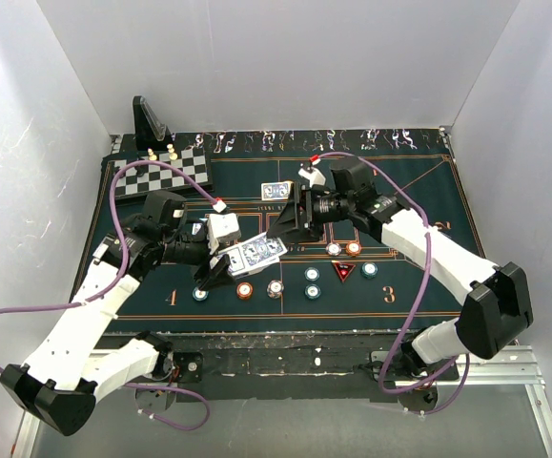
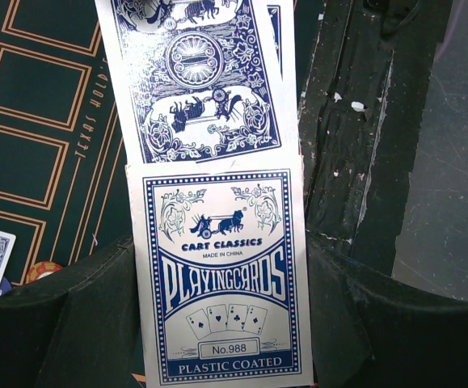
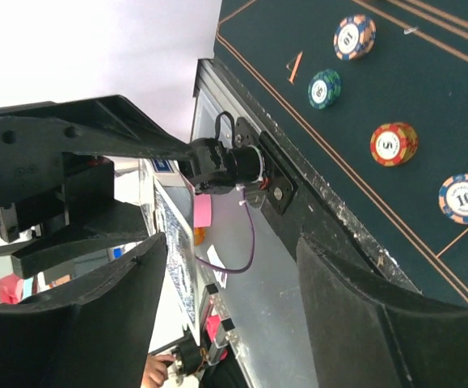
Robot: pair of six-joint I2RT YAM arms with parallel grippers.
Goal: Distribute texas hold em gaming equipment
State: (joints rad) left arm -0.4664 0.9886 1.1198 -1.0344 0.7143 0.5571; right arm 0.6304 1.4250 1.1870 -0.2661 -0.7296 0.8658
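Observation:
My left gripper [image 1: 228, 260] is shut on a blue and white playing card box [image 2: 221, 275], held above the green felt. Blue-backed cards [image 2: 193, 81] stick out of its far end. My right gripper [image 1: 282, 227] is open right at those cards; in the right wrist view a card's edge [image 3: 177, 259] lies close to one finger [image 3: 96, 323], and I cannot tell whether they touch. One card [image 1: 276, 191] lies face down on the felt. Orange [image 1: 244, 289], teal [image 1: 200, 293] and whitish [image 1: 275, 286] chips sit along the near row. A red triangle marker [image 1: 343, 271] lies at the right.
A chessboard with pawns [image 1: 166, 172] and a black angled stand [image 1: 150, 119] sit at the back left. More chips [image 1: 353, 248] lie near the triangle. White walls enclose the table. The table's black front edge [image 2: 355, 145] is on the near side of the held box.

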